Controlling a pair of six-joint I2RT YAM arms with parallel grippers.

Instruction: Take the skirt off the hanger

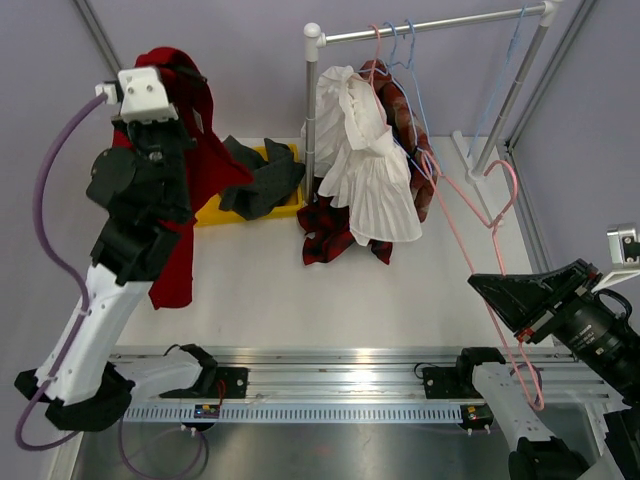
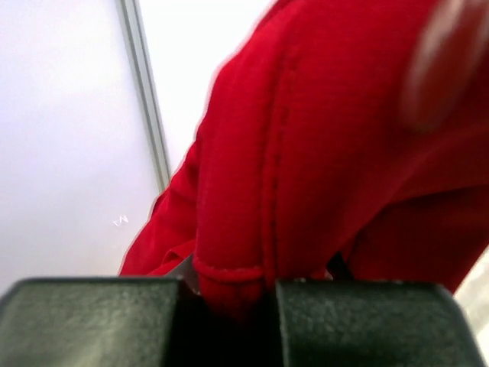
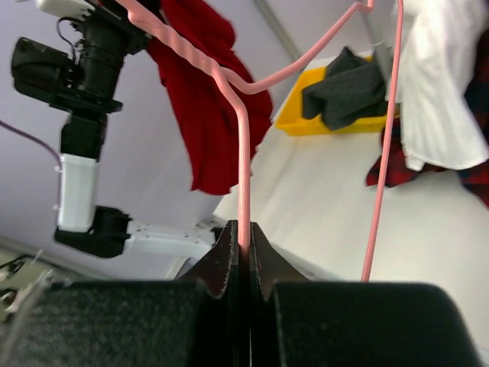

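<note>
Skirt point(image 1: 195, 150), red, hangs bunched above the table's point(image 1: 300, 300) left side, pinched at a stitched hem between the 2 fingers of the left gripper point(image 2: 229, 306), which is clamped on the cloth. The right gripper point(image 3: 243, 260) is closed tight on the wire of a bare pink hanger point(image 3: 243, 153), well apart from the skirt on the right side. At the back, 1 yellow bin point(image 1: 215, 212) sits on the table just beside the skirt and holds a dark grey garment point(image 1: 262, 180) that spills over its rim. On the rack point(image 1: 430, 28) hang a white pleated garment point(image 1: 375, 190) and a red plaid one point(image 1: 325, 235).
</note>
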